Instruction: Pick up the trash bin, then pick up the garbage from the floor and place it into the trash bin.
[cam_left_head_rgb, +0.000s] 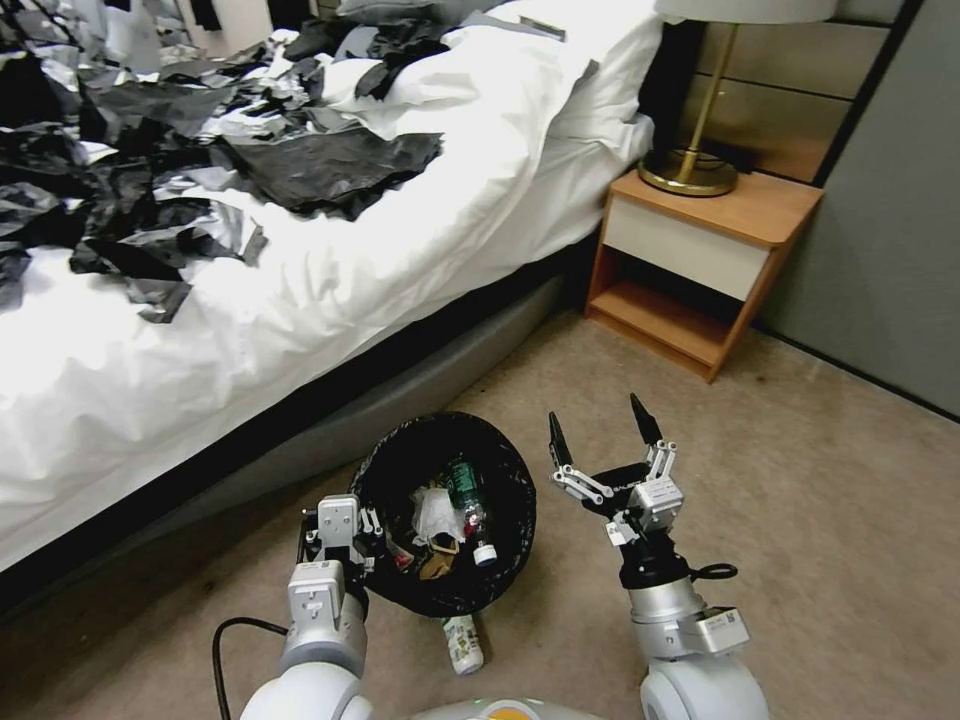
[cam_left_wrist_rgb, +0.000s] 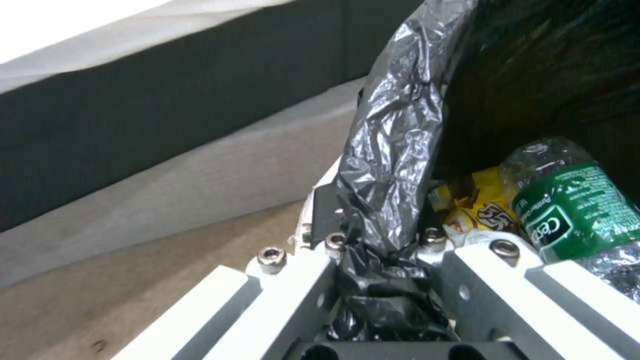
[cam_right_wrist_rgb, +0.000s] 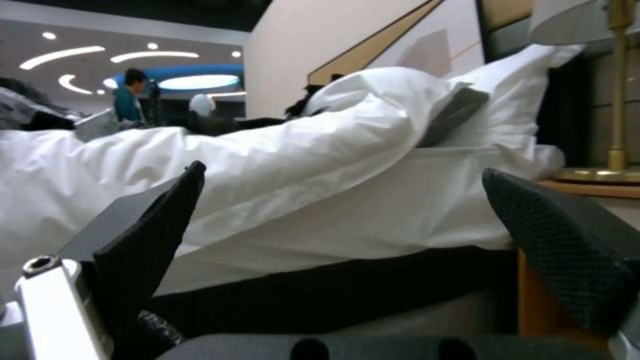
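The trash bin (cam_left_head_rgb: 440, 427), lined with a black bag (cam_left_wrist_rgb: 393, 150), stands beside the bed, and my left gripper (cam_left_head_rgb: 372, 532) is shut on its near-left rim. The left wrist view shows that gripper (cam_left_wrist_rgb: 380, 245) pinching the bag's fold. Inside the bin lies garbage: a green-labelled bottle (cam_left_head_rgb: 466, 490) (cam_left_wrist_rgb: 573, 210), a white tissue (cam_left_head_rgb: 437, 512) and a yellow wrapper (cam_left_wrist_rgb: 477, 205). A small white bottle (cam_left_head_rgb: 462, 643) lies on the floor (cam_left_head_rgb: 800, 520) just in front of the bin. My right gripper (cam_left_head_rgb: 597, 425) (cam_right_wrist_rgb: 343, 172) is open and empty, raised to the right of the bin.
A white bed (cam_left_head_rgb: 300, 300) strewn with black plastic scraps (cam_left_head_rgb: 320, 170) fills the left and far side. A wooden nightstand (cam_left_head_rgb: 700, 260) with a brass lamp (cam_left_head_rgb: 690, 170) stands at the far right. Open carpet spreads right of my right arm. A black cable (cam_left_head_rgb: 225, 640) loops beside my left arm.
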